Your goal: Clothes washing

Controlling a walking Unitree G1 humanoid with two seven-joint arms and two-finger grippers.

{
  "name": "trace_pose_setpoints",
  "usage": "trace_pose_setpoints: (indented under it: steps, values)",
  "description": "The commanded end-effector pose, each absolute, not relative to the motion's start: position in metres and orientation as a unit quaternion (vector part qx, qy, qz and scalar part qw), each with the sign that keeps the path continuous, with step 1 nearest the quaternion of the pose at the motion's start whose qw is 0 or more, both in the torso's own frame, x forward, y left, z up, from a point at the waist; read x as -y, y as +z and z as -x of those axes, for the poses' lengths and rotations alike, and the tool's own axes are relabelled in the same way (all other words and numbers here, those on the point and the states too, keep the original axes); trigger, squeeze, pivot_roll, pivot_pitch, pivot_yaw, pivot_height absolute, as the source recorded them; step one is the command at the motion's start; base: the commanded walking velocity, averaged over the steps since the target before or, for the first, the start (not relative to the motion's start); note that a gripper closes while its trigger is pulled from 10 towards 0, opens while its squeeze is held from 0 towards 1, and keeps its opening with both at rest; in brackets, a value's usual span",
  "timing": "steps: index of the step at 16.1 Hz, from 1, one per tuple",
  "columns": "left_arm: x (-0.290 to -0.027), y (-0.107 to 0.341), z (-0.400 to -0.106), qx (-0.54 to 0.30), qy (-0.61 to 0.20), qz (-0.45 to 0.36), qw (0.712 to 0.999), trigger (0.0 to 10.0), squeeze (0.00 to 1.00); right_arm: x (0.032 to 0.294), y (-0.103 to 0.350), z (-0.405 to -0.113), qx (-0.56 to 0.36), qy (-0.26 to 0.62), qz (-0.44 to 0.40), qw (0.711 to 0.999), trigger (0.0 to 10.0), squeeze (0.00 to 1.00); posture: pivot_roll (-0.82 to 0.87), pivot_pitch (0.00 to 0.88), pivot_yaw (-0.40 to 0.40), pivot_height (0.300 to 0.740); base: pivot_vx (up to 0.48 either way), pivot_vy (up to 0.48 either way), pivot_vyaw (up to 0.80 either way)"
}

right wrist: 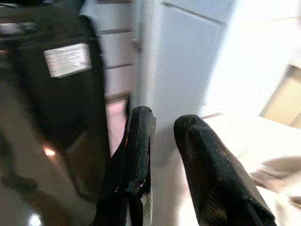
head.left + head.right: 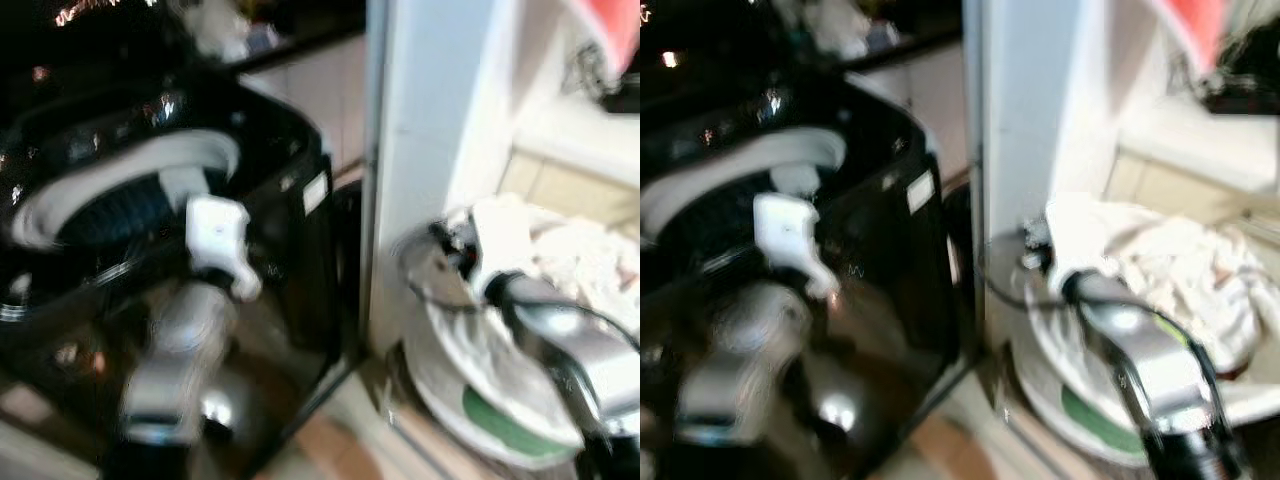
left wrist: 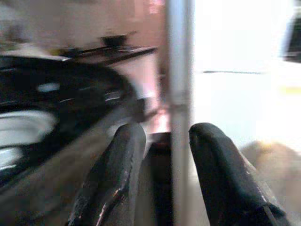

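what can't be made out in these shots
- Inside of the black top-loading washing machine: motion blur in the eye views, and the left arm stands in front.
- White label on the machine's side: print too blurred in the right wrist view.
- Pale crumpled laundry pile: individual pieces blurred, partly behind the right arm.

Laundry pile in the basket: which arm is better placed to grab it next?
Right, probably. The right gripper, open and empty, is over the basket by the laundry; the left gripper is in front of the washing machine.
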State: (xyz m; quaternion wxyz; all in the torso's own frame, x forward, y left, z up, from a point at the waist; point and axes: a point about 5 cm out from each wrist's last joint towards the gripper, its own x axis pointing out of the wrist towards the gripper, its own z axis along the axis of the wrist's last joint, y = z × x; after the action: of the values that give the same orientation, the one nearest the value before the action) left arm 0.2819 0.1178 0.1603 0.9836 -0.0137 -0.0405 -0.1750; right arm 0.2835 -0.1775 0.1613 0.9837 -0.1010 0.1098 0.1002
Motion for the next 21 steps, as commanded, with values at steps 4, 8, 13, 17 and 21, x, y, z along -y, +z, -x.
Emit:
trace_pose_setpoints:
  steps: [4,8,13,17,21]
  values:
    - [-0.127,0.164,-0.283,0.041,-0.162,0.006,0.986,10.0,0.00,0.173,0.167,-0.283,-0.101,0.110,0.104,0.983,10.0,0.00,-0.10,0.000,0.089,0.740,0.273,0.000,0.00]
    - [-0.121,0.162,-0.283,0.037,-0.172,0.007,0.984,10.0,0.00,0.179,0.166,-0.283,-0.113,0.096,0.120,0.982,10.0,0.00,-0.11,0.000,0.090,0.740,0.272,0.000,0.00]
    - [-0.121,0.162,-0.284,0.035,-0.170,0.008,0.985,10.0,0.00,0.181,0.166,-0.285,-0.117,0.091,0.110,0.983,10.0,0.00,-0.11,0.000,0.087,0.740,0.274,0.000,-0.28]
    - [-0.124,0.162,-0.284,0.034,-0.161,0.018,0.986,10.0,0.00,0.180,0.164,-0.285,-0.125,0.091,0.112,0.982,10.0,0.00,-0.11,0.000,0.086,0.740,0.000,0.000,0.00]
    - [-0.122,0.161,-0.284,0.027,-0.169,0.015,0.985,10.0,0.00,0.193,0.162,-0.289,-0.141,0.060,0.112,0.982,10.0,0.00,-0.11,0.000,0.088,0.740,0.000,0.000,0.00]
